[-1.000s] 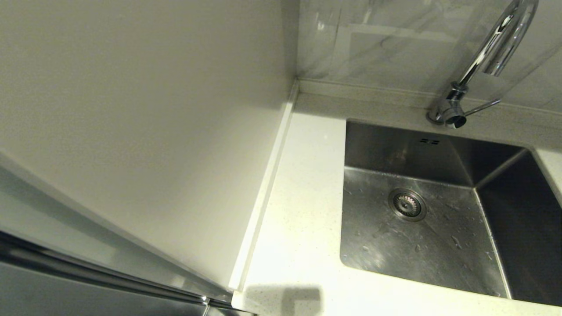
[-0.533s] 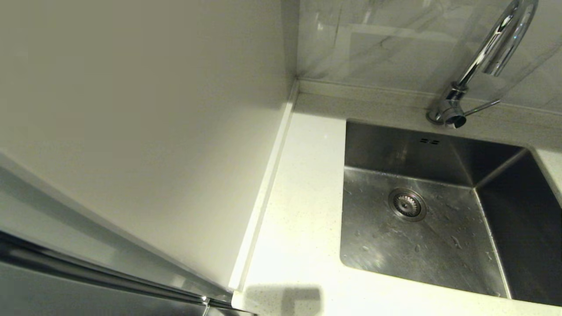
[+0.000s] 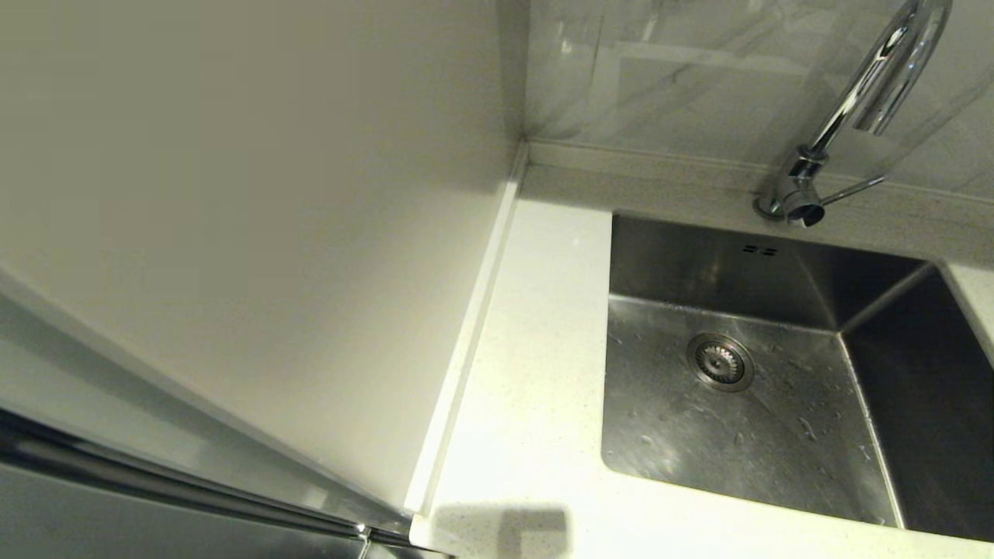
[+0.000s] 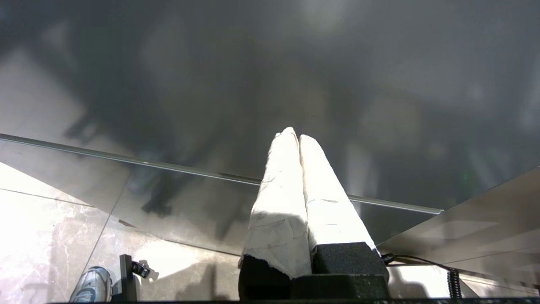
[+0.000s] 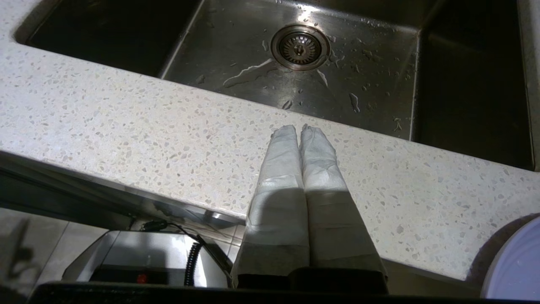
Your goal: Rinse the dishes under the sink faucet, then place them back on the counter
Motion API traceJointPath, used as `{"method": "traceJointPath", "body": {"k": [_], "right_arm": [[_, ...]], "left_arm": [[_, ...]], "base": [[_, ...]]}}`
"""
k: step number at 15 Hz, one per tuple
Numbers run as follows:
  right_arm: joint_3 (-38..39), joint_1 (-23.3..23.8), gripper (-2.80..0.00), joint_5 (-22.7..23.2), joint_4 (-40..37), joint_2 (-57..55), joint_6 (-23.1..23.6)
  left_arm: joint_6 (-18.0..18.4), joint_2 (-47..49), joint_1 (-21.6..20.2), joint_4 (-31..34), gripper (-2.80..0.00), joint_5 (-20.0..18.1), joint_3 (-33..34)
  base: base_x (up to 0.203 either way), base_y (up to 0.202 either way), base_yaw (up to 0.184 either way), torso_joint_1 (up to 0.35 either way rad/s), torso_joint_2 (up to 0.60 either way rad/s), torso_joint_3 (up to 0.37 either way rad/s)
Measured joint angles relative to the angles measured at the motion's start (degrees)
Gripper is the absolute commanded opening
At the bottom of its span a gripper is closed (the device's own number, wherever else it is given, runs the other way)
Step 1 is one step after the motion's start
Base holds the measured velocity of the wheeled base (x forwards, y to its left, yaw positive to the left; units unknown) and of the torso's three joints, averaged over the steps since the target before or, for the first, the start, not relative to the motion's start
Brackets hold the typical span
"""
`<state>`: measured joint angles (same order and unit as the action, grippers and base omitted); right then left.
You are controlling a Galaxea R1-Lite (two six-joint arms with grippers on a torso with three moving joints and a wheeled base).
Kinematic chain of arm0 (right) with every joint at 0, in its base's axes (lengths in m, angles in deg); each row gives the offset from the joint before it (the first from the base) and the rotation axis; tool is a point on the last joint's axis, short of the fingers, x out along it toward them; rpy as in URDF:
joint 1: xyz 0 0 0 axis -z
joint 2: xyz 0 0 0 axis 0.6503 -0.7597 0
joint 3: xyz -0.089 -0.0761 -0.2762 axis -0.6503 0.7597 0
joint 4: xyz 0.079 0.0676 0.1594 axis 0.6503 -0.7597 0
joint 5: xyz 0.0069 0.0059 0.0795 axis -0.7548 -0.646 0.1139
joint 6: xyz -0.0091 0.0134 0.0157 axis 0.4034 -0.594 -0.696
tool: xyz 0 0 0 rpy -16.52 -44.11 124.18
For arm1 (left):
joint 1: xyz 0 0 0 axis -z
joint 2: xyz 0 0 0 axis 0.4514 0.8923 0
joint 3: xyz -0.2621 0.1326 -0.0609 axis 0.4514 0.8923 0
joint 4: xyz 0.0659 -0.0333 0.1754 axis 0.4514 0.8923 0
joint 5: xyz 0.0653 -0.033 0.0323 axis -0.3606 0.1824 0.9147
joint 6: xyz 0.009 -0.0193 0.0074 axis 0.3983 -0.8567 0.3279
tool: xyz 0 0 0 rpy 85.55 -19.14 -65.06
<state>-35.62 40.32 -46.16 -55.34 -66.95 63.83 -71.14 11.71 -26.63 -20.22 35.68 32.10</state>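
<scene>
Both arms parked low. Right gripper (image 5: 300,126) together, empty, over surface (image 5: 126,126) front edge by the wet sink (image 3: 745,435). Left gripper (image 4: 293,133) together. Lilac plate (image 5: 514,270) edge on surface.

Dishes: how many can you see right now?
1. Only the edge of a lilac plate shows, at the corner of the right wrist view, on the counter in front of the sink. Other dishes may lie out of view.

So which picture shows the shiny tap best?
The head view: the faucet rises behind the sink, lever at its base, though its top is cut off. Neither wrist view shows the tap.
</scene>
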Motion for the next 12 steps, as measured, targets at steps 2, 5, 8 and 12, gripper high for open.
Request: {"method": "traceJointPath", "body": {"k": [2, 5, 8, 12], "right_arm": [[0.01, 0.00, -2.80, 0.01, -0.02, 0.00, 0.00], [0.01, 0.02, -2.80, -0.05, -0.02, 0.00, 0.00], [0.01, 0.02, -2.80, -0.05, -0.02, 0.00, 0.00], [0.01, 0.04, -2.80, -0.07, 0.01, 0.00, 0.01]], "left_arm": [[0.01, 0.00, 0.00, 0.00, -2.80, 0.00, 0.00], [0.00, 0.00, 0.00, 0.00, -2.80, -0.01, 0.00], [0.02, 0.00, 0.01, 0.02, -2.80, 0.00, 0.00], [-0.02, 0.00, 0.00, 0.00, -2.80, 0.00, 0.00]], "base": [[0.000, 0.000, 0.000, 0.000, 0.00, 0.000], [0.000, 0.000, 0.000, 0.000, 0.00, 0.000], [0.000, 0.000, 0.000, 0.000, 0.00, 0.000], [0.000, 0.000, 0.000, 0.000, 0.00, 0.000]]}}
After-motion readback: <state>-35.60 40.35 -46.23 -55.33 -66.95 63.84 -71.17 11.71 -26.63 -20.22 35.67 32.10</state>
